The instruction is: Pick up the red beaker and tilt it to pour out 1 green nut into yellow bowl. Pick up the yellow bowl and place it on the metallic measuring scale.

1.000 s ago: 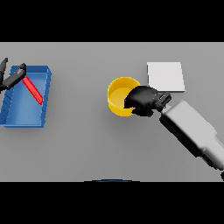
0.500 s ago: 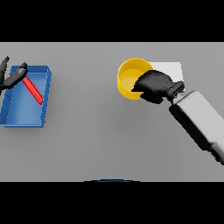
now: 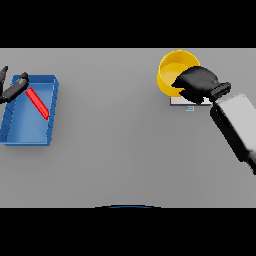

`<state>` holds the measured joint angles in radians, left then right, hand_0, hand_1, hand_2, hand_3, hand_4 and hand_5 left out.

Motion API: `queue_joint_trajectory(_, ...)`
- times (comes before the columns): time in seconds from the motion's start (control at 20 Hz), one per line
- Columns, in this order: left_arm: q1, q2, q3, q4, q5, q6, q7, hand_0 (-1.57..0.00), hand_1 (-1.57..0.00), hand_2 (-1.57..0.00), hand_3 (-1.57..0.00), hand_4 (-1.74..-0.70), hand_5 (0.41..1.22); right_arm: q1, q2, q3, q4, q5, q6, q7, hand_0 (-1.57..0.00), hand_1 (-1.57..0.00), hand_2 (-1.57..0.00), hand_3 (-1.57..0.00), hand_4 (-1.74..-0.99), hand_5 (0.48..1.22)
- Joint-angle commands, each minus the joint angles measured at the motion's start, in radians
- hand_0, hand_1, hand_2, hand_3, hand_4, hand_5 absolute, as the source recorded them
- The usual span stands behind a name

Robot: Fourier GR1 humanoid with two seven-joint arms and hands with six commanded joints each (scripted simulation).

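My right hand [image 3: 197, 85] is shut on the near right rim of the yellow bowl [image 3: 172, 70], holding it up over the far right of the table. The bowl and hand cover most of the metallic measuring scale [image 3: 186, 103]; only its near edge shows below them. The bowl's inside shows only yellow; I see no green nut. The red beaker [image 3: 38, 102] lies on its side inside the blue tray [image 3: 50, 115] at the far left. My left hand [image 3: 11, 90] hovers at the tray's far left corner with relaxed fingers, holding nothing.
The blue tray stands against the table's left edge. Grey table [image 3: 115, 145] stretches between the tray and the scale. My right forearm [image 3: 235, 125] slants in from the lower right.
My right hand has carried the yellow bowl up and to the right, from beside the scale to over it. The scale is now mostly hidden. The left hand and beaker have stayed still.
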<state>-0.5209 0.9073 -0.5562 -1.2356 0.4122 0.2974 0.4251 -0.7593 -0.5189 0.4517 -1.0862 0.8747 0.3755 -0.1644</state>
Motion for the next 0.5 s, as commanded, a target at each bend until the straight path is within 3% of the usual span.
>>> queue_joint_trajectory(0.0, 0.001, -0.004, -0.003, 0.000, -0.002, 0.002, 0.001, 0.00, 0.00, 0.00, 0.00, -0.74, 0.738, -0.005, 0.003, -0.010, 0.034, 0.000, -0.016, -0.002, -1.57, -1.57, -1.55, -1.15, -1.741, 1.221)
queue_joint_trajectory(0.3, -0.004, -0.001, -0.009, 0.005, -0.009, -0.006, 0.010, 0.00, 0.00, 0.00, 0.00, -0.72, 0.717, -0.035, 0.016, -0.040, 0.226, 0.029, -0.102, -0.015, -1.57, -1.57, -1.47, -1.24, -1.741, 1.221)
queue_joint_trajectory(0.45, -0.003, 0.013, -0.003, -0.010, 0.000, -0.005, 0.030, 0.00, 0.00, 0.00, 0.00, -0.72, 0.712, -0.054, 0.029, -0.065, 0.291, 0.019, -0.101, -0.021, -1.57, -1.57, -1.44, -1.32, -1.741, 1.221)
